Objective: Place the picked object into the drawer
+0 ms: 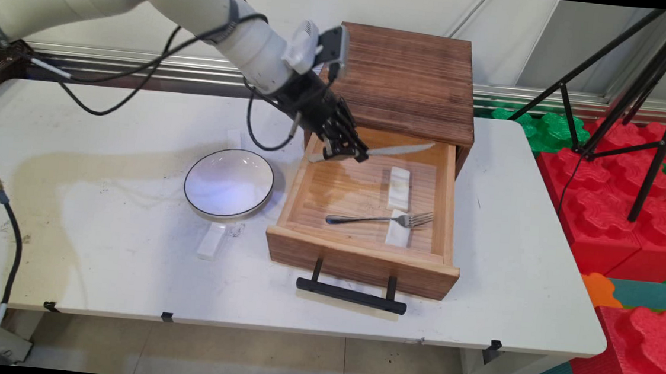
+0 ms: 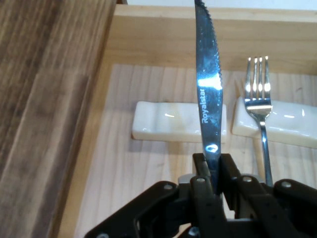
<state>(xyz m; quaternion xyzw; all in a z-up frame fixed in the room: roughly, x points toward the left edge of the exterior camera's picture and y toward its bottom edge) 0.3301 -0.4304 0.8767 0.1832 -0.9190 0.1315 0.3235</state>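
Steel glinted in the main view, where the black two-finger claw [image 1: 344, 152] was clenched on a silver table knife [image 1: 398, 150] over the back of the pulled-out light wooden drawer [image 1: 300, 193]. The blade ran out toward three o'clock from the claw, clear of the drawer floor as far as I could judge. Below it lay a white ceramic rest [image 1: 399, 188], and at five o'clock a silver fork [image 1: 379, 219] sat with its tines on a second white rest [image 1: 398, 234]. A white black-rimmed bowl [image 1: 228, 183] stood on the counter [image 1: 97, 240] at eight o'clock.

Seen from the hand view, the claw [image 2: 213, 171] gripped the knife [image 2: 208, 84] near its handle end, blade pointing to twelve o'clock across the rest [image 2: 166, 127], with the fork [image 2: 258, 106] at two o'clock.
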